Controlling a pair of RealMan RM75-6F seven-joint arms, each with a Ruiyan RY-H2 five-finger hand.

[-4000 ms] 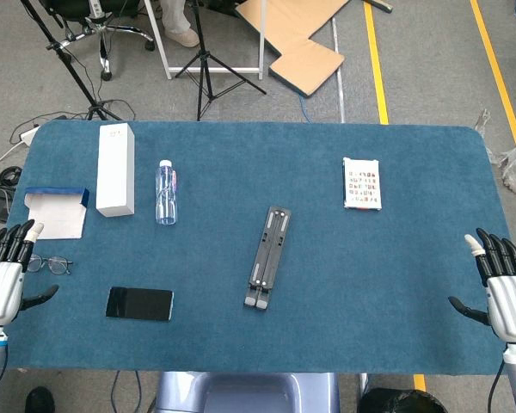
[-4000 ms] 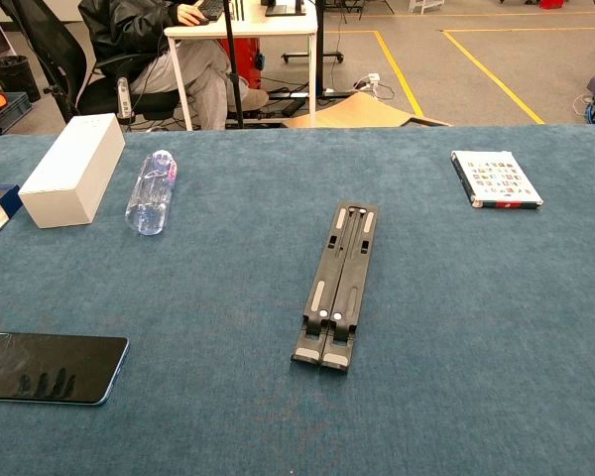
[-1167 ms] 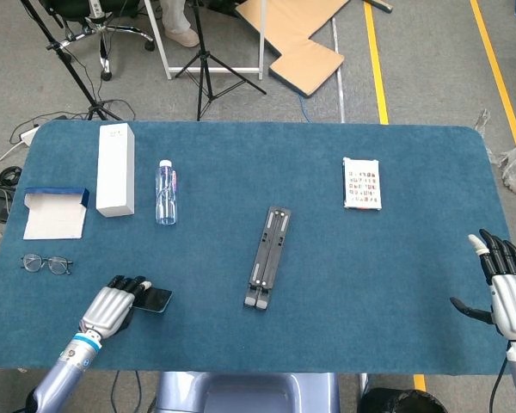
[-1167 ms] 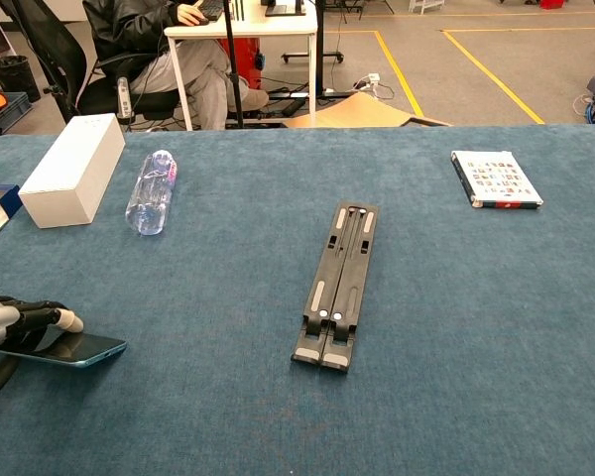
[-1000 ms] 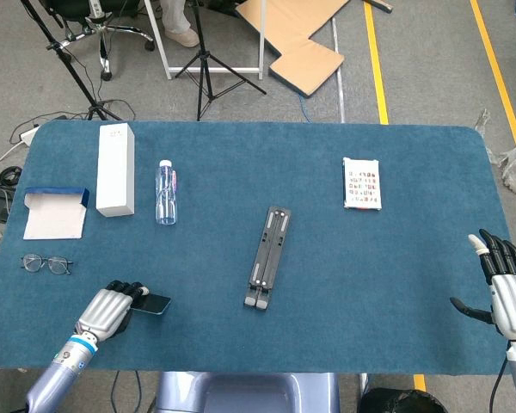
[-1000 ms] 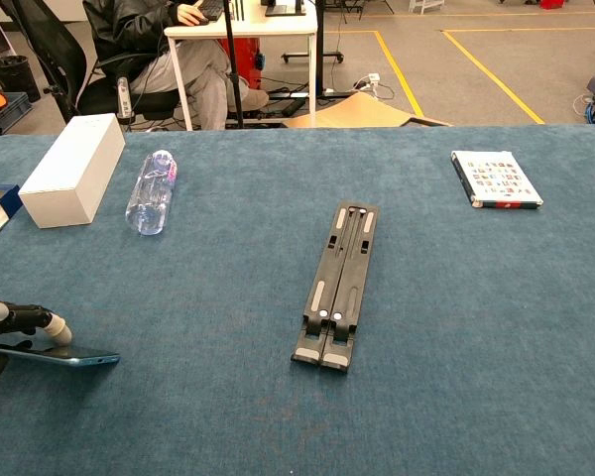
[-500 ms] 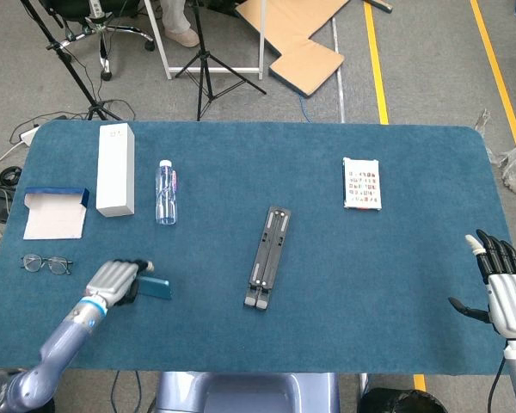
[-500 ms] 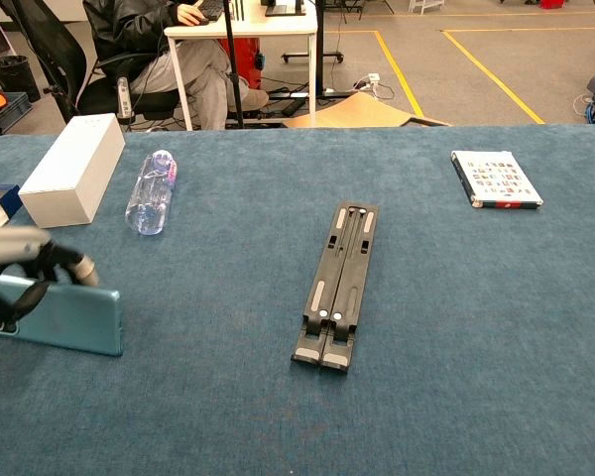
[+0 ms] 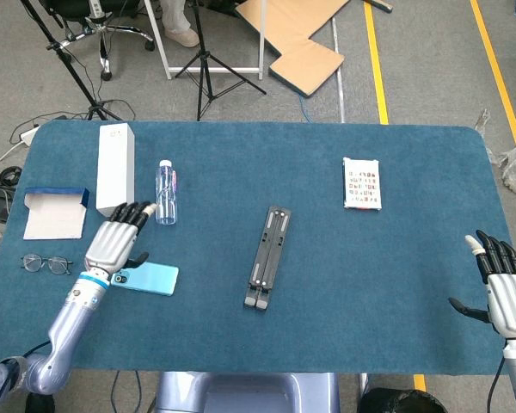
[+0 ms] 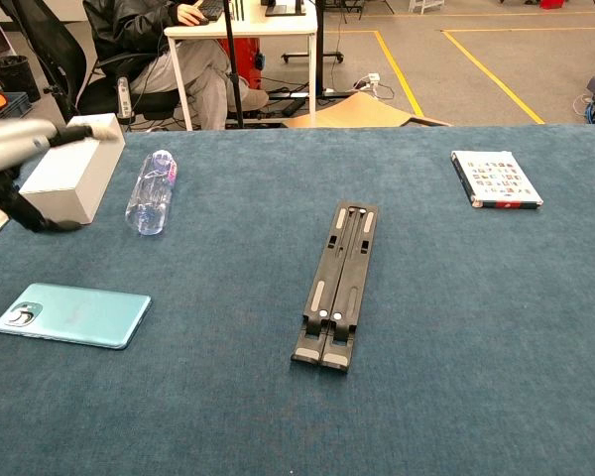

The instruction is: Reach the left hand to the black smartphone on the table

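Item: smartphone (image 9: 144, 279). We record it lying flat on the blue table (image 9: 396, 258) near the left front edge, pale teal back upward, camera lens at its left end. We see no black face in either view, so we judge the screen to be turned down. Its long axis runs left to right, roughly parallel to the near table edge.

Item: left hand (image 9: 116, 240). We find it raised over the table with its fingers (image 9: 136, 212) spread and pointing away from the robot, holding nothing. In the head view it overlaps the phone's far left corner; in the chest view it sits well above the cloth, apart from the phone (image 10: 72, 315), so we judge there is no contact.

Item: right hand (image 9: 506, 297). Empty, fingers apart, at the far right front corner, well apart from the phone. The left hand is plainly the nearer one.

Relation governing the next move: the phone lies just toward the robot and slightly right of the left hand, and below it. We judge the reach calls for a short drop and a small pull back, the palm crossing the phone's short axis.

Other stock: folded black stand (image 9: 267, 256) at centre; clear water bottle (image 9: 165, 192) and white box (image 9: 115, 169) far left; open carton (image 9: 54, 212) and spectacles (image 9: 46, 263) at the left edge; card pack (image 9: 361, 182) far right.
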